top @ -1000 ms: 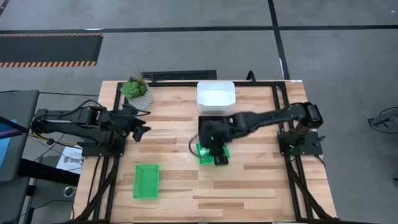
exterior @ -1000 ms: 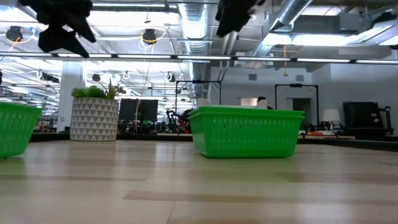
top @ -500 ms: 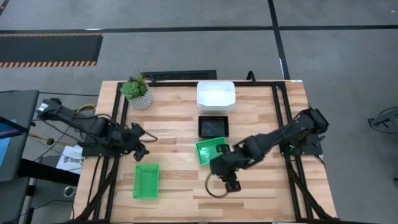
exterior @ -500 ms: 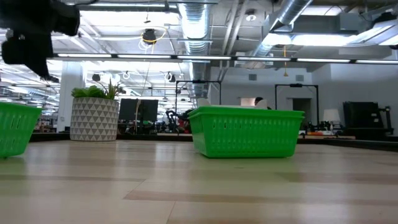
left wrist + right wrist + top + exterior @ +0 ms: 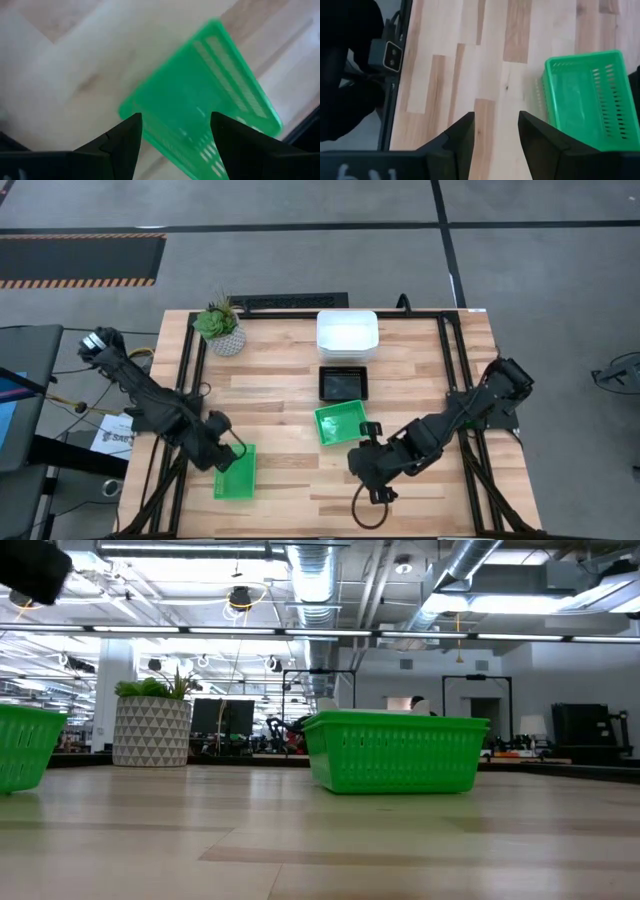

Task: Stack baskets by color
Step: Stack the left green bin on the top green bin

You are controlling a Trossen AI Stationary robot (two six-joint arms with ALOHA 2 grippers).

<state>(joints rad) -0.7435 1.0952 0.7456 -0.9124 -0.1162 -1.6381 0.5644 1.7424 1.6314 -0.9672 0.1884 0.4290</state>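
From above, the left hand hangs over the near green basket at the bench front-left, while the right hand sits over bare wood just beside the middle green basket, with the black basket and white basket lined up behind it. Down low you get the two green ones and a plant. Wrist cams: left fingers spread open above green mesh, right fingers open too, nothing held.

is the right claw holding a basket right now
No, the right claw is open and empty over bare wood, with the green basket lying off to one side.
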